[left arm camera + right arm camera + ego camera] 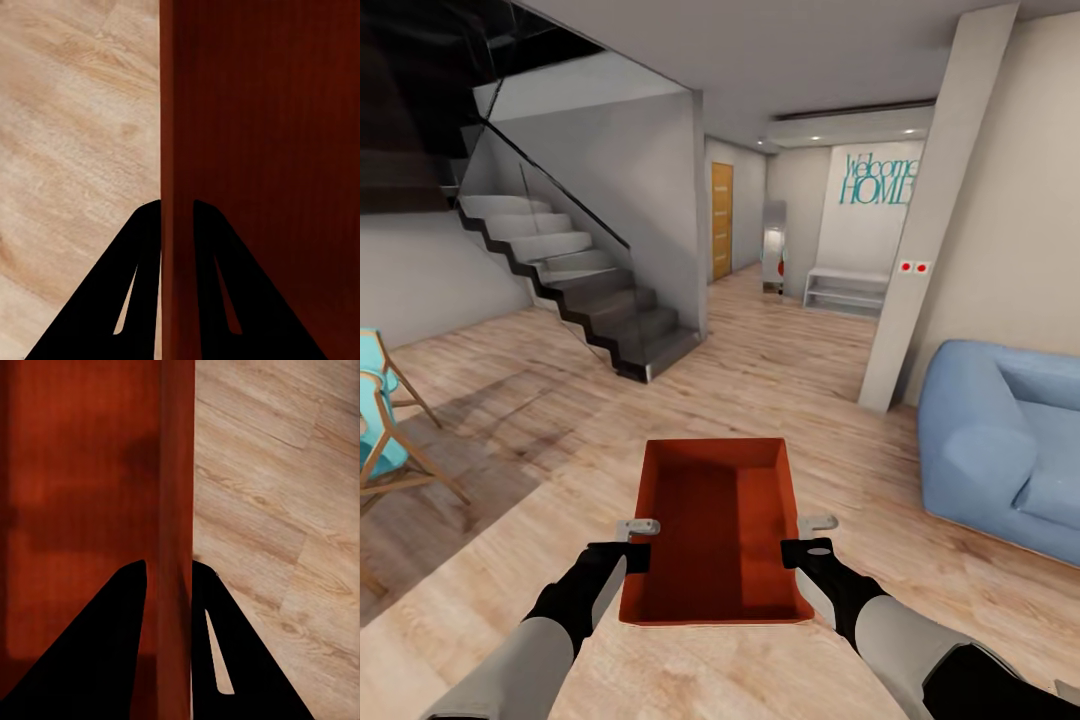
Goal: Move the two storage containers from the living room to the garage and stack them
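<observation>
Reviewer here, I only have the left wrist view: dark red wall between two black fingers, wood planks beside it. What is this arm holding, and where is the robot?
Observer: The head view shows the left gripper clamped on the left wall of an orange-red storage container, carried open side up above the wood plank floor.
Reviewer: Is the other arm helping?
Observer: Yes. The right gripper pinches the opposite wall, one finger inside the bin and one outside.
Reviewer: Anything in the bin?
Observer: It looks empty in the head view.
Reviewer: What lies ahead?
Observer: A staircase to the left, a light blue sofa to the right, and an orange-brown door down the hallway.
</observation>
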`<state>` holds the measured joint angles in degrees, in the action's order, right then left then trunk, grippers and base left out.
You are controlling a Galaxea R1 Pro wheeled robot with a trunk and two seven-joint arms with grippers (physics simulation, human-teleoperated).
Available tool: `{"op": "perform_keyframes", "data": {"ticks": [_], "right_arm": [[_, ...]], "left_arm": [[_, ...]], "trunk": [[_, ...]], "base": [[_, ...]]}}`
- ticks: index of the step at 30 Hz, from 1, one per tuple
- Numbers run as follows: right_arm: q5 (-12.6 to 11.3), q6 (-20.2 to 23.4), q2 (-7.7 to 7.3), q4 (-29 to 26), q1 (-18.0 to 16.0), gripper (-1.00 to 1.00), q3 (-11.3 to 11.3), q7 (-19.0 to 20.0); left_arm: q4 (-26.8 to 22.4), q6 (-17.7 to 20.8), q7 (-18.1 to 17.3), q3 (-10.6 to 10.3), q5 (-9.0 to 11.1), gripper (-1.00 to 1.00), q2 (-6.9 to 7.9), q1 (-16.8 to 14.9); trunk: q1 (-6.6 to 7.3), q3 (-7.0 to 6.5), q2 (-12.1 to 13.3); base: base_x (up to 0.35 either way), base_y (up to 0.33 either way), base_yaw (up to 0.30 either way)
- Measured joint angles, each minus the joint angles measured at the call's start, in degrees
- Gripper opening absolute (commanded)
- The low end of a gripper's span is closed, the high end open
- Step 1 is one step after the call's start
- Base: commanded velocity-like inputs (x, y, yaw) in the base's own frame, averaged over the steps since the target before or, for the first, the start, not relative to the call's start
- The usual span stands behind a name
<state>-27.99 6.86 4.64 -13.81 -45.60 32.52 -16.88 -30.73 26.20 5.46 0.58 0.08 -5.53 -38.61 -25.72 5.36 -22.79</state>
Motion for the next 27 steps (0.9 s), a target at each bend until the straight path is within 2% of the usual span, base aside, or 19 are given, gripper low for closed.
{"op": "perform_keyframes", "data": {"ticks": [27], "right_arm": [[-0.2,0.0,-0.06,0.0,0.0,-1.00,0.1,0.0]], "left_arm": [[0.0,0.0,0.0,-0.1,0.0,-1.00,0.00,0.0]], "trunk": [[0.00,0.00,0.0]], "base": [[0.322,0.000,-0.010]]}}
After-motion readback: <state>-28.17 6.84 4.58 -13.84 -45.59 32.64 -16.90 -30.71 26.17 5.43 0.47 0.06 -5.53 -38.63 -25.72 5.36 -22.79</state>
